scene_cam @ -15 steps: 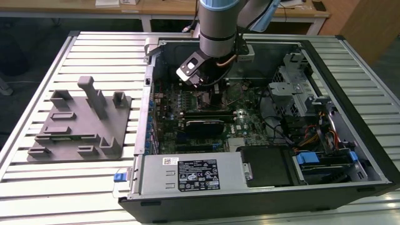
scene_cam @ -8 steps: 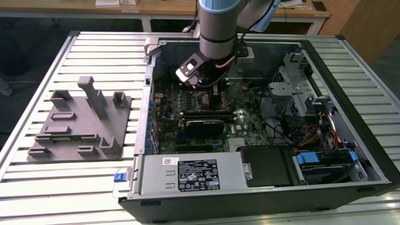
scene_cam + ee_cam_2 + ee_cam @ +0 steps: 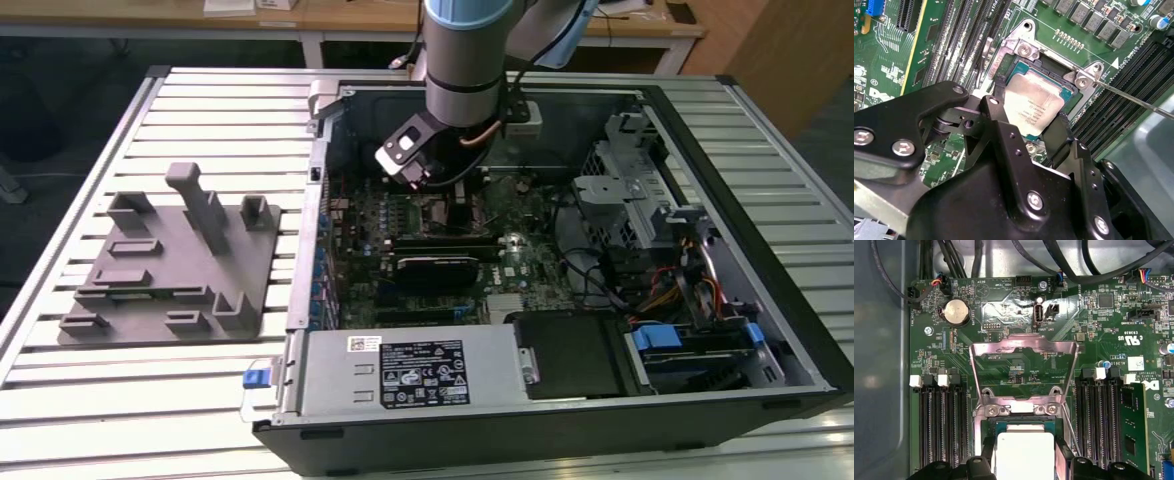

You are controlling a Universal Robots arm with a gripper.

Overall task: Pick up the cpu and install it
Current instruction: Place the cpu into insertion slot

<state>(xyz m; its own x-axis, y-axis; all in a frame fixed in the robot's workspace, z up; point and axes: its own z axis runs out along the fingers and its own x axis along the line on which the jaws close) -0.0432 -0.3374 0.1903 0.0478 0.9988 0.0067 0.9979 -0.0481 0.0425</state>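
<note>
1. Slatted metal table [image 3: 200, 110] carries an open computer case [image 3: 561, 430] lying on its side, with a grey fixture block [image 3: 160, 270] on the exterior view's left.
2. The robot arm [image 3: 463, 60] reaches down into the case over the motherboard [image 3: 1019, 305].
3. In both wrist views the gripper [image 3: 1028, 117] [image 3: 1025, 460] is narrowed to chip width. Its black fingers [image 3: 996, 120] appear to press on two opposite edges of the cpu [image 3: 1036, 102] [image 3: 1024, 452].
4. The cpu sits at the CPU socket [image 3: 1054, 62]; the load frame [image 3: 1004, 346] is swung open and the thin lever [image 3: 1134, 100] stands free.
5. Step in hand, as I judge it: seating the chip. I cannot tell whether it is fully down.
6. Letting go would call for the chip lying flat and square in the socket.
</note>
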